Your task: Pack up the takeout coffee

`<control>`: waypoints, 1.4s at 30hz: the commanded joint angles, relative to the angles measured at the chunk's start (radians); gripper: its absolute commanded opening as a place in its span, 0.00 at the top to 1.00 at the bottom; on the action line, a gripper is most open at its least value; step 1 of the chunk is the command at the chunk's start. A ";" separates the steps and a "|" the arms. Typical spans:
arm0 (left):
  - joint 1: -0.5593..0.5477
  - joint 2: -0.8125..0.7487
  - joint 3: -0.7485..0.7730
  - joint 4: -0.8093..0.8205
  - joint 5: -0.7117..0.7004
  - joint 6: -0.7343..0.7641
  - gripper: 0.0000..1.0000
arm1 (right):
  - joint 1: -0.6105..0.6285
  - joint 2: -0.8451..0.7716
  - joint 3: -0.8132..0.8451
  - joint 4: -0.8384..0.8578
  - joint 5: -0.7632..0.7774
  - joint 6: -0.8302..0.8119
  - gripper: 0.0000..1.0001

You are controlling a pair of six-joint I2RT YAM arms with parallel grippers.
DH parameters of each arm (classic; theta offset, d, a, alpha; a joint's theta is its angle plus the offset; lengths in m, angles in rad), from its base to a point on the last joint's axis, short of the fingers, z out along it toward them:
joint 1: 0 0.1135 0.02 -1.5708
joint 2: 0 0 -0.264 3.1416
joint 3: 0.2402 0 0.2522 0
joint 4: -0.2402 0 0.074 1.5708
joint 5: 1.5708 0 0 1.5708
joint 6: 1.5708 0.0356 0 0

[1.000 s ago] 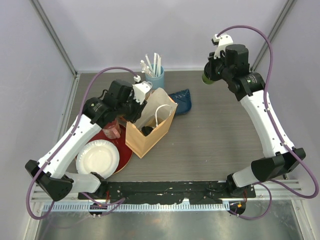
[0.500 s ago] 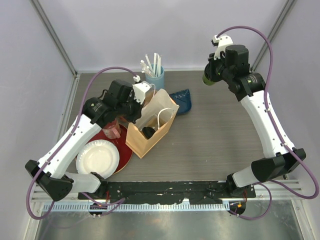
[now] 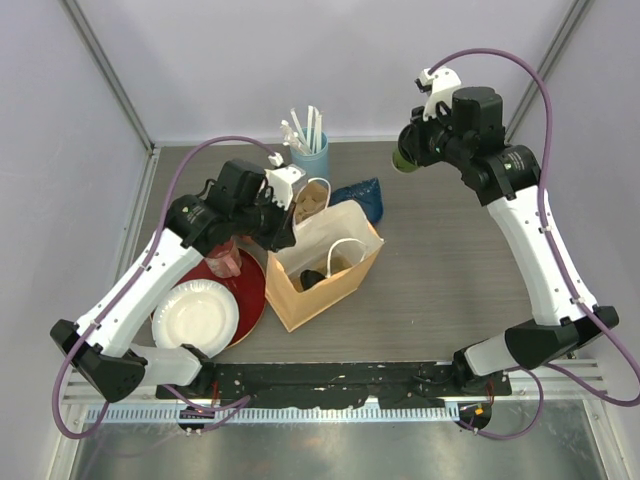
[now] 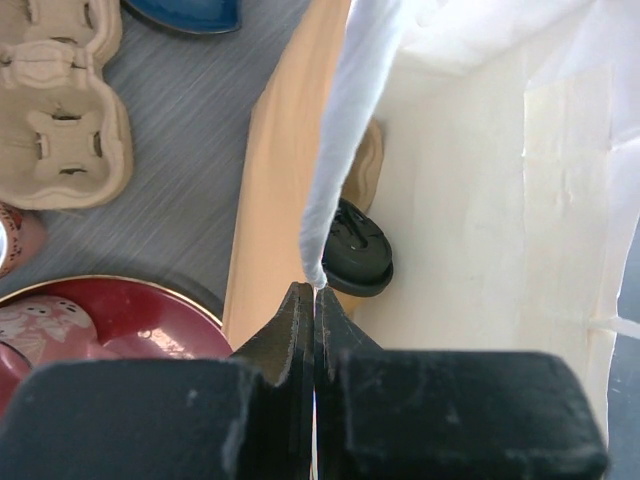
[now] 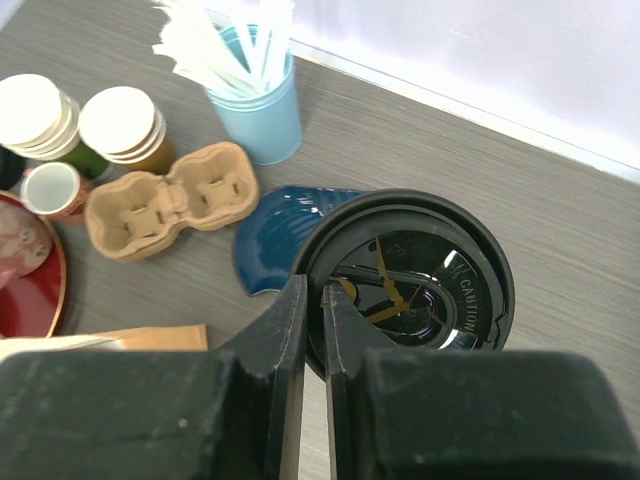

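Green-sided takeout cup [image 3: 404, 159], its black lid [image 5: 405, 280] pinched at the rim by my right tool [image 5: 322, 300], held aloft over the far right of the desk [image 3: 440, 270], second lidded cup [image 4: 357, 255] inside the paper bag [image 3: 320, 300], my left tool [image 4: 314, 297] clamped fully closed on the bag's rim.

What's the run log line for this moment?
left gripper: shut on paper bag edge, holding it open | right gripper: shut on green cup lid rim, aloft | in bag: one lidded cup
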 commanded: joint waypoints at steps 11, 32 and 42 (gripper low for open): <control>-0.013 0.009 -0.025 0.086 0.101 -0.011 1.00 | 0.103 -0.121 0.135 -0.130 -0.321 -0.063 0.99; -0.016 -0.025 -0.111 0.129 0.081 -0.003 1.00 | 0.385 -0.026 0.174 -0.395 -0.394 -0.141 0.99; -0.016 -0.056 -0.137 0.129 0.078 0.024 1.00 | 0.437 0.025 0.053 -0.335 -0.247 -0.256 0.99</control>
